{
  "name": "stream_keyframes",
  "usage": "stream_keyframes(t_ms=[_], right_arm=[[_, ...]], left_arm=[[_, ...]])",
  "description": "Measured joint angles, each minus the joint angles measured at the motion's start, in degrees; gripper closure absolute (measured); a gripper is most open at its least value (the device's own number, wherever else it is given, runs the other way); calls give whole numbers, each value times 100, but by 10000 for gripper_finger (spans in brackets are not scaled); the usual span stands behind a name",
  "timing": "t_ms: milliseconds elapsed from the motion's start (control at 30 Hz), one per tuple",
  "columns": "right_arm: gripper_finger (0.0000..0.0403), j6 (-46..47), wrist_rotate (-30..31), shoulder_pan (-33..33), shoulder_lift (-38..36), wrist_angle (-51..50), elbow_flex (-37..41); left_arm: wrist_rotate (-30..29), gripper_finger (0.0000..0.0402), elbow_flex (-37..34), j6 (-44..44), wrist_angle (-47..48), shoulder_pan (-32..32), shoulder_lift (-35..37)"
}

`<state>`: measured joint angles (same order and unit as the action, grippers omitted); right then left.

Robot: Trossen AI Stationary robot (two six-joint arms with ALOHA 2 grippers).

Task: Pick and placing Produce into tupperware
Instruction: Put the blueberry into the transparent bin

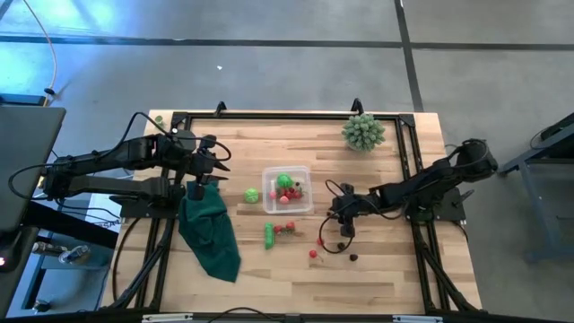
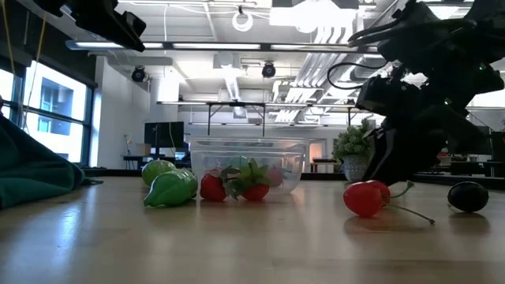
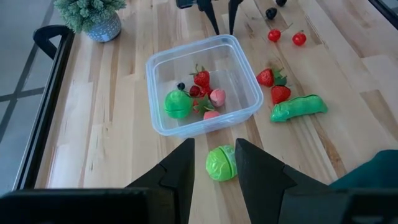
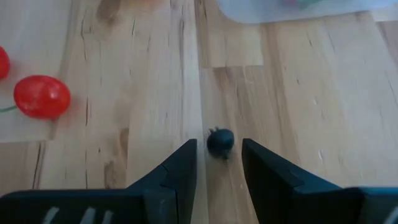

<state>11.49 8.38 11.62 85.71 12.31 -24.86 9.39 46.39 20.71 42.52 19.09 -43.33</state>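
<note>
Centrally on the table sits the square tupperware [image 1: 287,189] holding several produce pieces, a long green pod [image 1: 269,235] lying lengthwise beside two strawberries [image 1: 286,227], both grippers [image 1: 208,170] [image 1: 344,218] parted, empty.

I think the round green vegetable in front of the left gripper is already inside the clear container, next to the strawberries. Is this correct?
Not quite. The round green vegetable in front of the left gripper lies on the table, outside the clear container. The left wrist view shows this. A different green piece is inside, next to the strawberries.
</note>
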Motion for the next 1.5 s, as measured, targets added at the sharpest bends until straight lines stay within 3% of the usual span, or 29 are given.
stream_keyframes(t_ms=[700,1500], right_arm=[[285,151,7,0,243,277,-9],[359,564,-4,0,248,346,-9]], left_arm=[[0,295,2,0,0,0,0],[0,295,0,-1,0,0,2]])
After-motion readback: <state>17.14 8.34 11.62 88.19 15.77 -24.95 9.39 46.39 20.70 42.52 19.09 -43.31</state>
